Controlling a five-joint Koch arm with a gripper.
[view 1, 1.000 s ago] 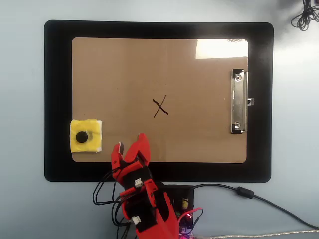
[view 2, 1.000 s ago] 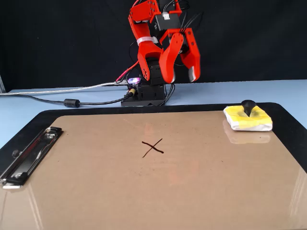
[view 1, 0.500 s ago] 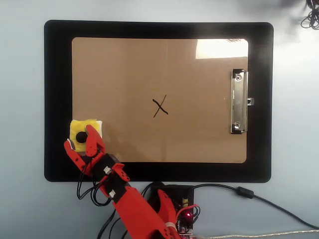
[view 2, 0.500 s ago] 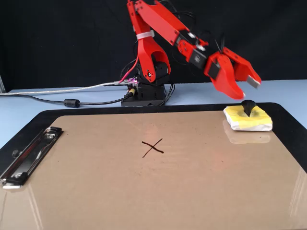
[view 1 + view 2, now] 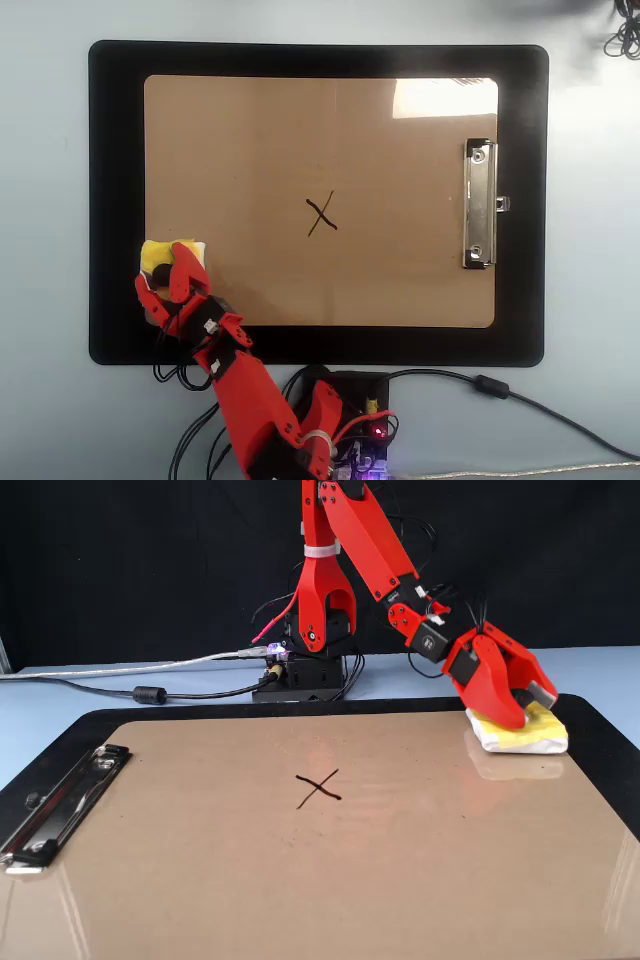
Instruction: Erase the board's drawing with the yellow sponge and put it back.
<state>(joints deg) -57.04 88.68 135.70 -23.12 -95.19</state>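
On the board's corner: we see the yellow sponge [image 5: 156, 256] at the lower left of the board [image 5: 320, 130] in the overhead view, at the far right in the fixed view [image 5: 535, 735].
Gripper: the red gripper [image 5: 166, 281] sits right down over the sponge, seen also in the fixed view [image 5: 528, 708].
Jaws: apart, straddling the sponge's middle; we cannot tell whether they touch it.
Hidden: the sponge's knob is mostly covered by the jaws, and only part of its yellow top and white edge shows.
Drawing: the black X [image 5: 320, 215] stands near the board's middle, well apart from the sponge, its strokes whole.
Clip: the metal clip [image 5: 479, 205] lies at the board's right short edge in the overhead view.
Mat: a black mat [image 5: 115, 200] frames the board on the pale blue counter [image 5: 45, 250].
Cut off: the arm's base leaves the overhead view at the bottom.
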